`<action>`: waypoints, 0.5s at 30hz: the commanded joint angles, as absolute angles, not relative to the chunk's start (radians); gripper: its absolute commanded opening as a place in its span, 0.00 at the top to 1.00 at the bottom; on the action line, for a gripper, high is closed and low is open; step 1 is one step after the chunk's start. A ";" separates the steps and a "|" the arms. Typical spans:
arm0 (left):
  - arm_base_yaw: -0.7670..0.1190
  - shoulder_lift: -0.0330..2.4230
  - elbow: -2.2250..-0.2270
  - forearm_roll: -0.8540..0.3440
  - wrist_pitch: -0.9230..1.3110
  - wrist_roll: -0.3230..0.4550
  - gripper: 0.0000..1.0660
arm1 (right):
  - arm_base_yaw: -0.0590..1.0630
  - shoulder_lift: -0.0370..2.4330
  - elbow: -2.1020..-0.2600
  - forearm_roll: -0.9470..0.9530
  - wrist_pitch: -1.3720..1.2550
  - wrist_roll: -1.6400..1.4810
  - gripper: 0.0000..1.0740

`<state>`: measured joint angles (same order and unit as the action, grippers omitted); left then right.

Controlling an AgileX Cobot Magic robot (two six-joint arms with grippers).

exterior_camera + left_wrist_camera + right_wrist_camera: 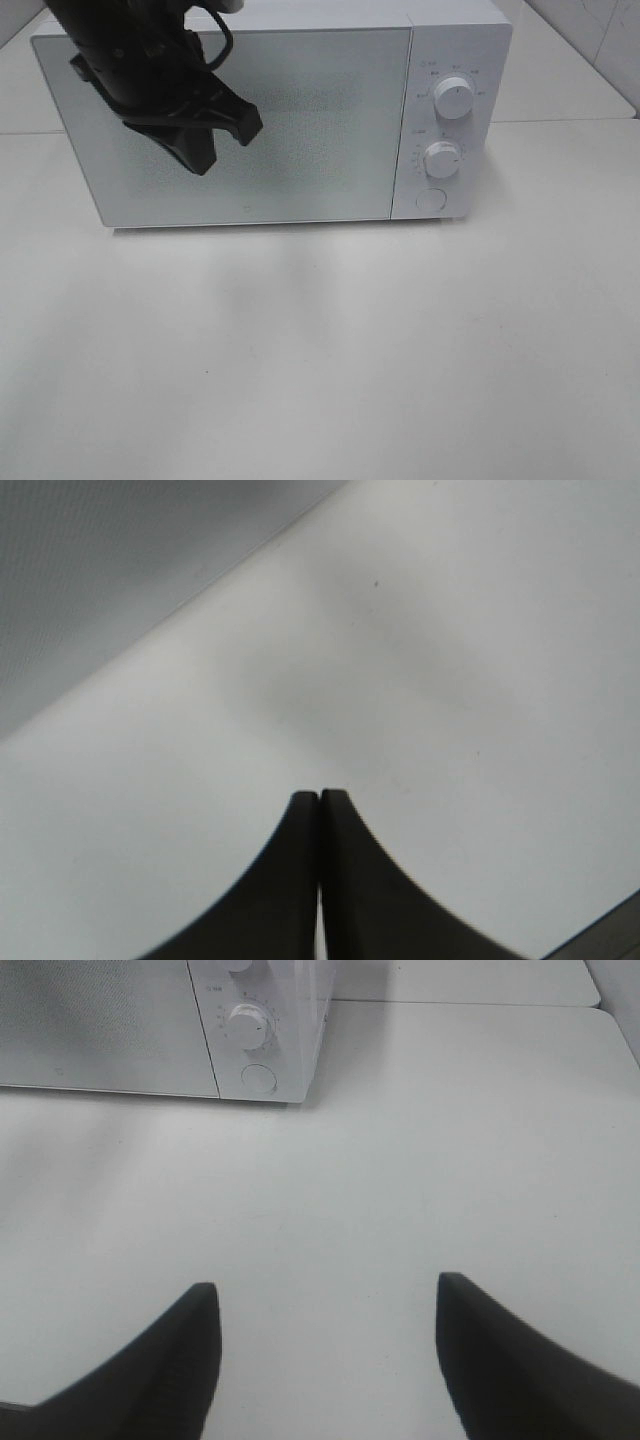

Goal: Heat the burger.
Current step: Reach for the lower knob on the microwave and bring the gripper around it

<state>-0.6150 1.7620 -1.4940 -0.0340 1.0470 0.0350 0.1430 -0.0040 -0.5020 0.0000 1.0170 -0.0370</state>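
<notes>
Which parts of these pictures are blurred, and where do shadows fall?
Exterior high view: flat light, a faint grey shadow on the table in front of the microwave. Left wrist view: the shut left claw is soft-edged, a dim shadow beyond it. Right wrist view: the open right claw is out of focus, the microwave sharper.

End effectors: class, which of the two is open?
The right end effector: its fingers stand wide apart over the table. The left end effector has its fingers pressed together.
</notes>
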 commanded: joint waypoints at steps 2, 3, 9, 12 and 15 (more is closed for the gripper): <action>-0.615 1.707 -1.499 0.000 1.137 -0.048 1.00 | 0.139 -0.030 -0.500 -0.011 1.000 -0.034 0.45; -0.615 1.678 -1.499 0.010 1.167 -0.052 1.00 | 0.139 -0.030 -0.500 -0.011 1.000 -0.034 0.45; -0.583 1.602 -1.499 0.021 1.210 -0.058 1.00 | 0.139 -0.030 -0.500 -0.011 1.000 -0.034 0.45; -0.531 1.564 -1.499 0.021 1.239 -0.058 1.00 | 0.139 -0.030 -0.500 -0.011 1.000 -0.034 0.45; -0.464 1.531 -1.499 0.019 1.280 -0.058 1.00 | 0.139 -0.030 -0.500 -0.011 1.000 -0.034 0.45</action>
<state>-0.4670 1.5390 -1.4940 0.0130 1.2140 -0.0500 0.1430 -0.0040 -0.5020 0.0000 1.0170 -0.0370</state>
